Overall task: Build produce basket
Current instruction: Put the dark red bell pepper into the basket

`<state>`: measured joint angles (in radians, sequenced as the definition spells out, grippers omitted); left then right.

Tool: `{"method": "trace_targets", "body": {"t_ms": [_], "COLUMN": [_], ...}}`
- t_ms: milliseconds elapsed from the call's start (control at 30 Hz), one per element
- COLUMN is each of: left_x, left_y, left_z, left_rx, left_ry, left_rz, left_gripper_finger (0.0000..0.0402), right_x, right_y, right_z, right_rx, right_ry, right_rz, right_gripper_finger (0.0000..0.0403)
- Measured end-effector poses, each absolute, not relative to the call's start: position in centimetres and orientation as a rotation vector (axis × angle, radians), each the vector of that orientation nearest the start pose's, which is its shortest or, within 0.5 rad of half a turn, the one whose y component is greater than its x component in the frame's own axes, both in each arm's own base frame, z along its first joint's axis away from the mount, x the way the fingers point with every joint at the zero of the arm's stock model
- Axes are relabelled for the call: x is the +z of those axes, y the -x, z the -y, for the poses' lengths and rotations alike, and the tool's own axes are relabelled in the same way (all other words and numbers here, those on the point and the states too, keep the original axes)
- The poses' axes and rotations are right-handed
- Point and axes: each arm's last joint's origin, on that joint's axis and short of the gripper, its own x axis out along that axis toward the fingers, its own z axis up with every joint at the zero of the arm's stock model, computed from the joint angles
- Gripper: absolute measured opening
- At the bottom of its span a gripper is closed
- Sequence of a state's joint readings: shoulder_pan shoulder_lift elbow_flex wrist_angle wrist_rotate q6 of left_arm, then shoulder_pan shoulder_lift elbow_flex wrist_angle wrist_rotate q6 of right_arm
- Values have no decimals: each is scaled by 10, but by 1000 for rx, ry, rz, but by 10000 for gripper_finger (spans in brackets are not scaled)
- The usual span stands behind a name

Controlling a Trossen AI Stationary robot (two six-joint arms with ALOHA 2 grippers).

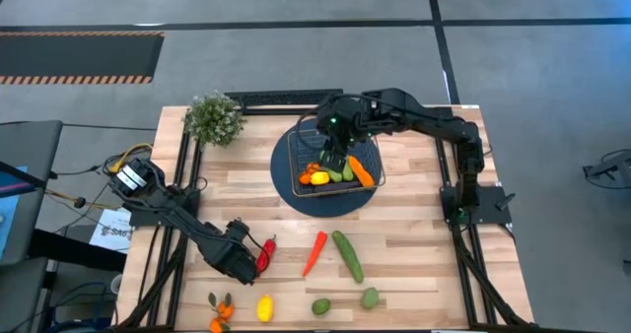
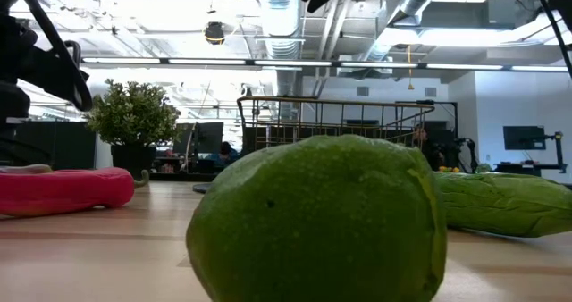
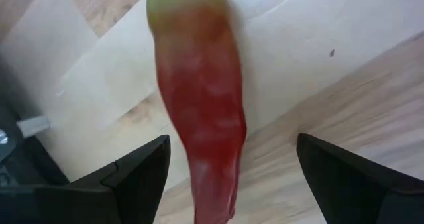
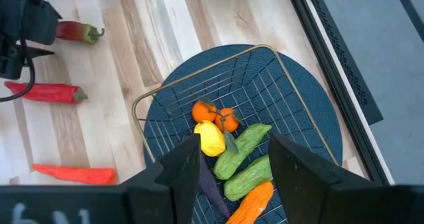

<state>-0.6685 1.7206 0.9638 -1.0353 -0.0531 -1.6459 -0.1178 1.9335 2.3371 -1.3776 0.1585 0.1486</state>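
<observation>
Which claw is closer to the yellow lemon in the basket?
Right. The right claw hangs part open high above the yellow lemon in the basket; the left claw is far off, around a red pepper.

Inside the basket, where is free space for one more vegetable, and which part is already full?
The basket has bare mesh in the half toward the potted plant. It is crowded where the tangerines, lemon, cucumbers and orange pepper lie, under the right gripper.
</observation>
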Motion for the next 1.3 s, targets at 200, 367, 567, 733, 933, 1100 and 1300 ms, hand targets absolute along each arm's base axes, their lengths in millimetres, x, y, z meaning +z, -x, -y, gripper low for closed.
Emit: {"method": "trace_targets", "body": {"t_ms": [200, 367, 567, 733, 933, 1100, 1300], "left_x": [146, 146, 146, 146, 146, 146, 145], "left_y": [-204, -204, -204, -205, -205, -206, -207], "left_z": [158, 158, 158, 157, 157, 158, 160], "left_rx": [950, 957, 970, 998, 1019, 981, 948], "left_ry": [578, 588, 599, 612, 629, 610, 638], "left_rz": [-1437, -1436, -1429, -1389, -1371, -1382, -1439], "left_gripper_finger": [314, 314, 314, 314, 314, 314, 306], "right_x": [422, 422, 422, 422, 422, 422, 422], "right_y": [-367, -367, -367, -367, -367, -367, -367], "right_z": [48, 48, 48, 48, 48, 48, 45], "right_rx": [-326, -326, -329, -330, -330, -330, -320], "right_ry": [-116, -116, -121, -123, -124, -123, -115], "right_rz": [-953, -954, -953, -952, -952, -953, -954], "right_gripper_finger": [195, 194, 189, 191, 187, 184, 186]}}
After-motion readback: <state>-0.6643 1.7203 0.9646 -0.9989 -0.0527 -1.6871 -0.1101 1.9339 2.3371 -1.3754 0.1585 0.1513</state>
